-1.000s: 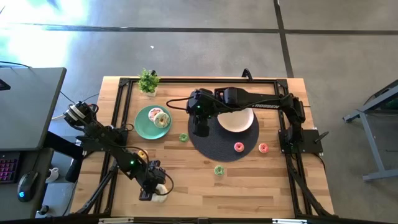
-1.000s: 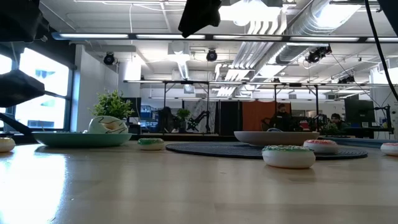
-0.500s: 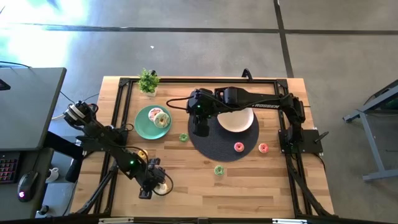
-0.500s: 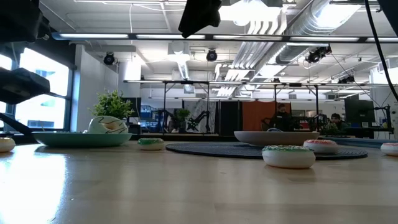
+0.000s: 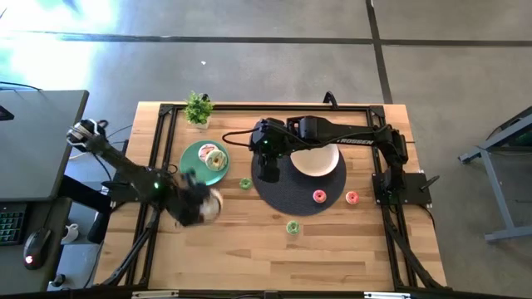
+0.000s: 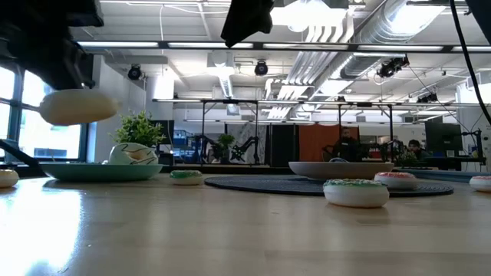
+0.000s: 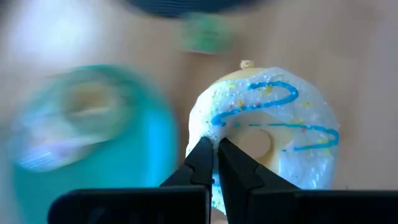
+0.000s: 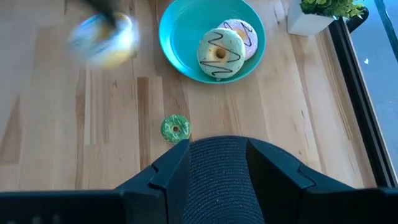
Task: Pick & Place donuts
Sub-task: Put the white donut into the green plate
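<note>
The left gripper (image 7: 215,163) was clamped on the rim of a white-iced ring donut with blue squiggles (image 7: 268,134), its two dark fingers pressed close together through the icing edge. In the high view that left gripper (image 5: 202,208) hung over the wooden bench (image 5: 249,249) just off the near-left edge of the round teal plate (image 5: 193,169), with the held donut (image 5: 210,204) blurred beneath it; the low view showed the same pale donut (image 6: 74,106) lifted well clear of the bench top.

On the teal plate (image 8: 186,31) lay two donuts touching each other: a pale green one with dark zigzag icing (image 8: 219,53) and a white one with dark icing lines (image 8: 241,32). A small green-iced donut (image 8: 175,128) sat on the bare wood between the plate and the round dark woven mat (image 5: 287,195).

The right gripper (image 5: 268,166) hovered above the left edge of that mat, its fingers (image 8: 168,174) spread apart and holding nothing. A beige plate (image 5: 320,163) rested on the mat's far part, a red-iced donut (image 5: 319,196) near the mat's right edge, a second red-iced donut (image 5: 352,198) on the wood just beyond it, and a green-and-white donut (image 5: 293,227) on the wood by the mat's near edge. A small potted green plant (image 5: 198,109) stood at the bench's far-left part.
</note>
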